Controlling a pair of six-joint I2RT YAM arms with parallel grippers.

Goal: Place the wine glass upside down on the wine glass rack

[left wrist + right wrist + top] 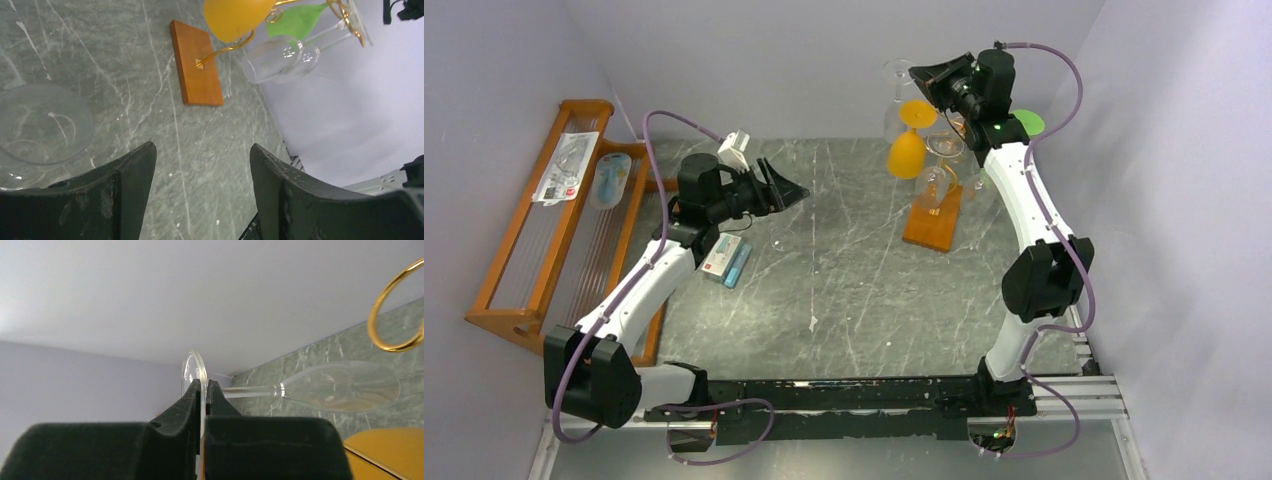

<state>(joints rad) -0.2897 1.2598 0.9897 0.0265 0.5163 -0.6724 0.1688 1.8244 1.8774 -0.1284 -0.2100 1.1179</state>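
My right gripper (204, 382) is shut on the round foot of a clear wine glass (345, 385). Its stem and bowl stretch away to the right above the table. In the top view that gripper (916, 73) is raised at the back, just left of the top of the wine glass rack (932, 218), with the glass's foot (895, 70) at its tip. The rack has gold wire arms (395, 315) on an orange-brown wooden base (196, 62). An orange glass (908, 150) and clear glasses (272, 62) hang on it upside down. My left gripper (200, 150) is open and holds nothing, over the table's left-middle (782, 190).
A large slatted wooden rack (534, 250) with packets on it stands at the left. Small boxes (727, 262) lie under the left arm. A clear glass vessel (40, 125) shows left of the left fingers. A green glass (295, 20) hangs on the rack's far side. Walls stand close behind and to the right.
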